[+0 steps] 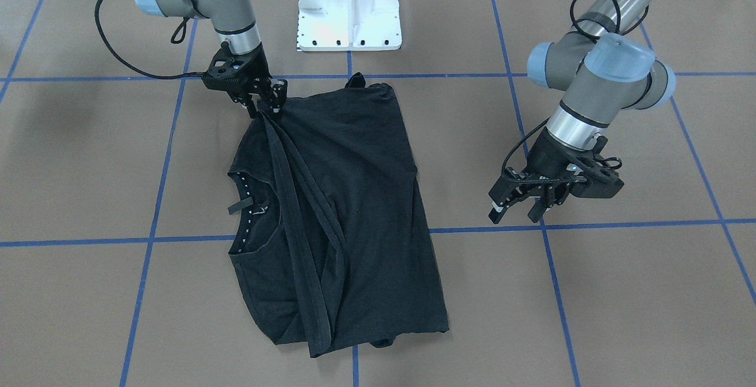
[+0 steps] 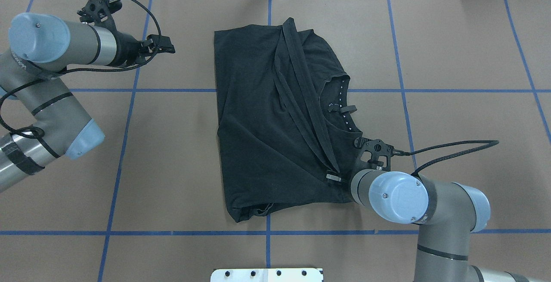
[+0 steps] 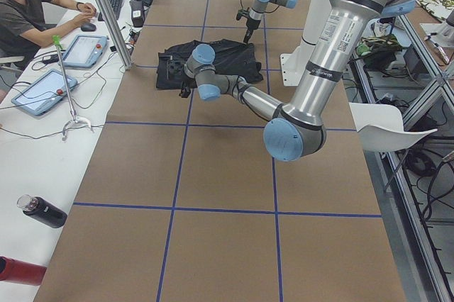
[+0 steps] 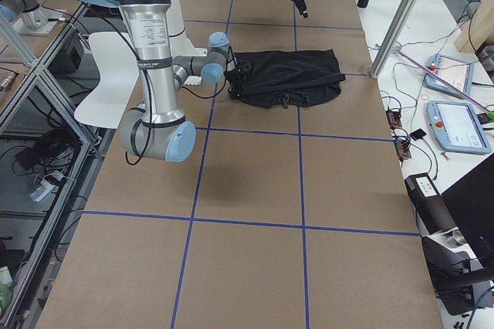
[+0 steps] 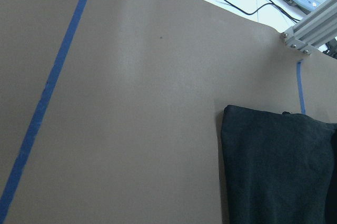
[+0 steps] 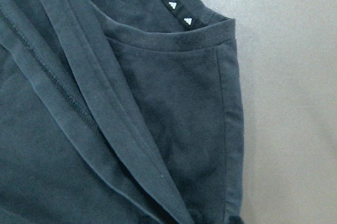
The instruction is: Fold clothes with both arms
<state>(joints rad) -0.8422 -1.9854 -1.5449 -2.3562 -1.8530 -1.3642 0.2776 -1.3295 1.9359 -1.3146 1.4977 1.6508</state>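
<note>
Black cotton, the T-shirt (image 1: 354,198) lies folded lengthwise on the brown paper-covered tabletop (image 1: 620,292), in the middle of the blue tape lines (image 1: 555,292) and just in front of the white base plate (image 1: 348,15). Its neckline (image 1: 248,198), edged with small white triangles, faces the robot's right side. Long bands of hem run across the cloth and meet at one corner.

At that corner, the one nearest the base on the robot's right, the right arm (image 1: 230,15) stands with its wrist almost upright, tilted slightly toward the garment. The right tool (image 1: 269,108) points down with its fingers partly open at the gathered edge of the T-shirt, the folds fanning out from there. The right wrist view shows the collar and hem, close up.

The left arm (image 1: 596,91) reaches in from the other side, elbow bent and wrist angled down and toward the shirt. The left tool (image 1: 514,217) hangs over bare tabletop, well apart from the fabric, its fingers spread and holding nothing.
</note>
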